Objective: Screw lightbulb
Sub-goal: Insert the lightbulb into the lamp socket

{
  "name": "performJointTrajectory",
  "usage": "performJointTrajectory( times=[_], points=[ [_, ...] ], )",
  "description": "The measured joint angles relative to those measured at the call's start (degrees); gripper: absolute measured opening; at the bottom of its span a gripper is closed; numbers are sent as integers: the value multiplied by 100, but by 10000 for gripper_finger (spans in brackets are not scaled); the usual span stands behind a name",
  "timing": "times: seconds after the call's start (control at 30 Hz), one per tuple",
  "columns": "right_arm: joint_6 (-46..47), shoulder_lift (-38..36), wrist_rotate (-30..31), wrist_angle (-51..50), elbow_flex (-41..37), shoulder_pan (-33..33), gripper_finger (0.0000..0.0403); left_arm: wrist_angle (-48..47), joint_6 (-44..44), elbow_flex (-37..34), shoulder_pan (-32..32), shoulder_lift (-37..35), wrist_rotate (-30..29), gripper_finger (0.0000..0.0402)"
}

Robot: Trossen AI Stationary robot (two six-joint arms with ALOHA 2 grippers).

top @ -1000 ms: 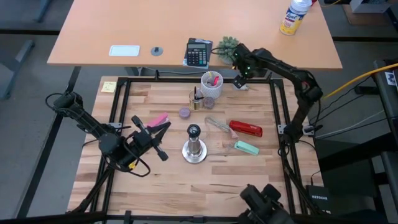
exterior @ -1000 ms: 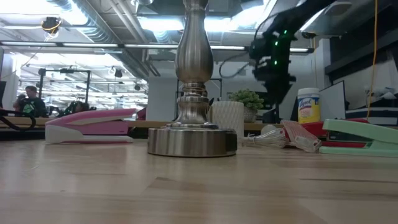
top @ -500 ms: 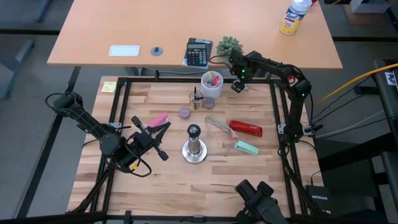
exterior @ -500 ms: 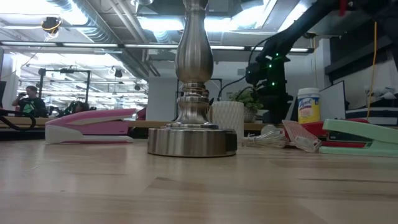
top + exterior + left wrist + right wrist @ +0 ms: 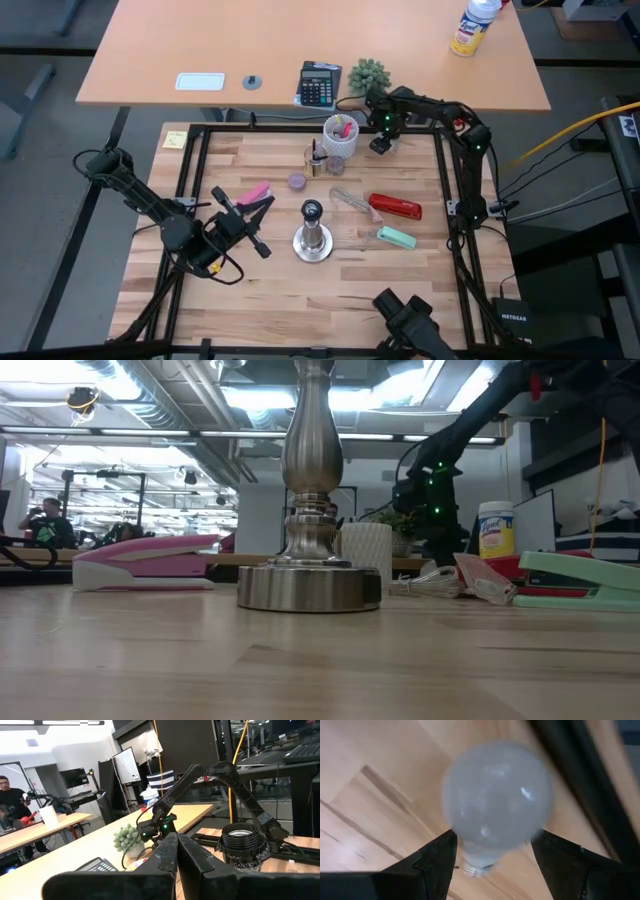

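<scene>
Looking down from the high view, I see my right end effector (image 5: pixel 380 143) reached out to the far edge of the bench (image 5: pixel 280 280) beside the white cup (image 5: pixel 340 133), because the lightbulb lies there, while my left end effector (image 5: pixel 262 228) waits pinched closed near the metal stand (image 5: pixel 312 240) that the bulb must go into. From the low view the stand (image 5: pixel 310 520) fills the front and my right arm hangs low behind it, the bulb itself hidden. Through the right wrist view the lightbulb (image 5: pixel 496 800) sits between my wide-open fingers (image 5: pixel 436 860), screw base toward the wood, not yet squeezed, so I judge I am lined up to close on its glass.
</scene>
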Motion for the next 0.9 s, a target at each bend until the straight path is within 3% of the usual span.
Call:
performJointTrajectory(
  times=[0.23,0.6,0.9],
  points=[
    [151,41,-512,69,-70,118,259,2,0,0,0,0,0,1],
    [151,41,-70,501,-76,482,259,1,-22,-1,0,0,0,1],
    [151,38,-67,837,-76,761,259,2,-23,0,0,0,0,1]
  ],
)
